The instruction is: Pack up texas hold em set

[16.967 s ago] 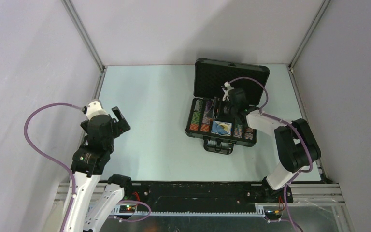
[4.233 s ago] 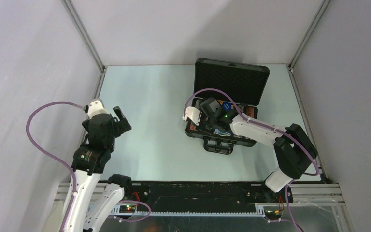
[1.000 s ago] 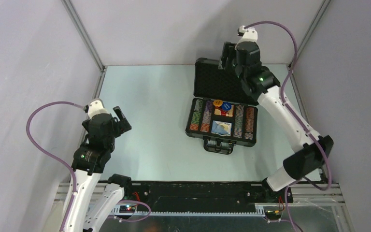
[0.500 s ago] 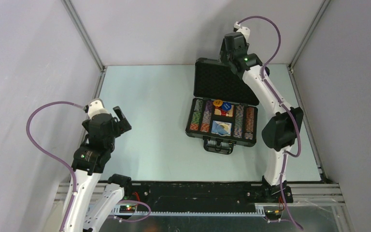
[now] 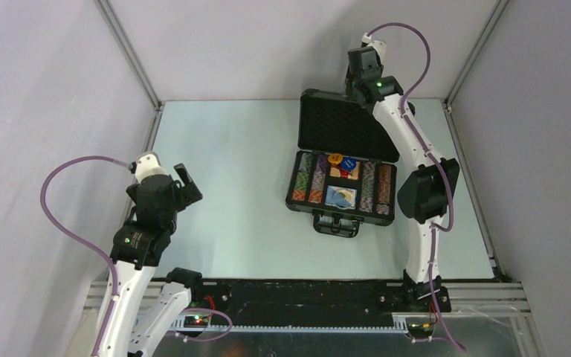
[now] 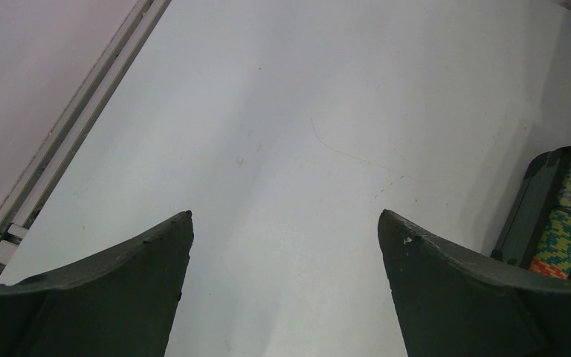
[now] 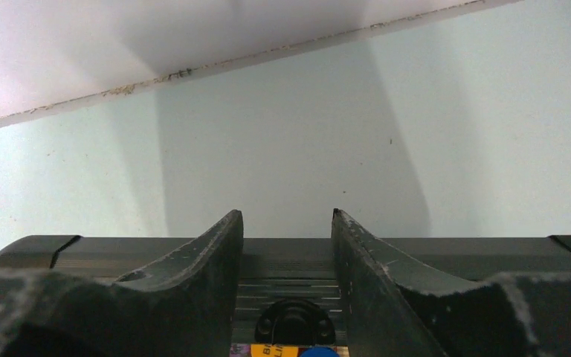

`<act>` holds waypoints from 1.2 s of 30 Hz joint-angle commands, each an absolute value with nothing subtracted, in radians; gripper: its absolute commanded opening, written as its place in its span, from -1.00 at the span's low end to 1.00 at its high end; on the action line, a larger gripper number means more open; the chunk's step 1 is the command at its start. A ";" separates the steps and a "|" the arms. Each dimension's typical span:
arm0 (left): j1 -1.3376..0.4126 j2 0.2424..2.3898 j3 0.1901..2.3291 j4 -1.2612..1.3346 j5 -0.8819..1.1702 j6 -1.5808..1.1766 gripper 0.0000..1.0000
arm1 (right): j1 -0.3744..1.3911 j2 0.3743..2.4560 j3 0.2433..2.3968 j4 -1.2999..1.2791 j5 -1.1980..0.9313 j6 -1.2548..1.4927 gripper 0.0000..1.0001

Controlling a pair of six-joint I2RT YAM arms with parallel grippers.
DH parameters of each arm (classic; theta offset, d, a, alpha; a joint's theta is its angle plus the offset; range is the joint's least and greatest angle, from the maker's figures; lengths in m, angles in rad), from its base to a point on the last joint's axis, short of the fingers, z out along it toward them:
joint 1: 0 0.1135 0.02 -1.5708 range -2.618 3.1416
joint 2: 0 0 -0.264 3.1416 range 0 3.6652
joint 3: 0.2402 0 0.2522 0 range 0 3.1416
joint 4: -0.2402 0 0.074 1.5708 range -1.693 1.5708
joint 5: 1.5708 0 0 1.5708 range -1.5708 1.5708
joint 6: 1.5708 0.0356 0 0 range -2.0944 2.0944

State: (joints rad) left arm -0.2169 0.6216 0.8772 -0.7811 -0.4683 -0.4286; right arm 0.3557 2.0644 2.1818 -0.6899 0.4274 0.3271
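Note:
The black case (image 5: 294, 201) of the texas hold em set lies open on the table, its foam-lined lid (image 5: 342, 126) standing up at the back. Multicoloured chip rows (image 5: 306, 178) flank a card box (image 5: 340, 195), with orange and blue round chips (image 5: 334, 158) behind it. My right gripper (image 7: 285, 216) hangs over the lid's top rim (image 7: 119, 249), jaws partly apart with nothing between them and a latch (image 7: 295, 320) below the gap. My left gripper (image 6: 285, 216) hovers wide open over bare table far to the left, and the case's corner (image 6: 543, 193) shows at that view's right edge.
The case handle (image 5: 336, 223) points toward the arm bases. Grey walls close in the table on the left, the back and the right, with the back wall just behind the lid. A metal frame rail (image 6: 67, 134) runs along the left edge.
My right arm has swung up and back from over the chip tray to just over the lid's top rim, and its jaws have narrowed. The left arm has stayed still.

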 commanded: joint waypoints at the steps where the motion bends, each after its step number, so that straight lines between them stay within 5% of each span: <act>1: -0.208 0.621 0.890 -0.769 -0.475 -0.432 0.97 | 0.350 2.079 2.246 -0.782 0.376 0.301 -0.03; 10: -0.208 0.620 0.890 -0.770 -0.468 -0.432 0.97 | 0.339 2.080 2.247 -0.939 0.236 0.296 -0.56; 15: -0.207 0.618 0.889 -0.770 -0.465 -0.432 0.97 | 0.337 2.064 2.207 -1.029 0.191 0.310 -0.70; 28: -0.209 0.619 0.889 -0.770 -0.458 -0.433 0.97 | 0.403 1.742 1.806 -0.968 0.202 0.342 -0.63; 36: -0.208 0.618 0.894 -0.769 -0.405 -0.452 0.97 | 0.413 1.342 1.429 -0.759 0.207 0.415 -0.50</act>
State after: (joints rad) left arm -0.2165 0.6216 0.8772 -0.7811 -0.4519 -0.4290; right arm 0.4236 1.5799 1.5360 -0.8761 0.1928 0.3546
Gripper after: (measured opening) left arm 0.985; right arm 0.232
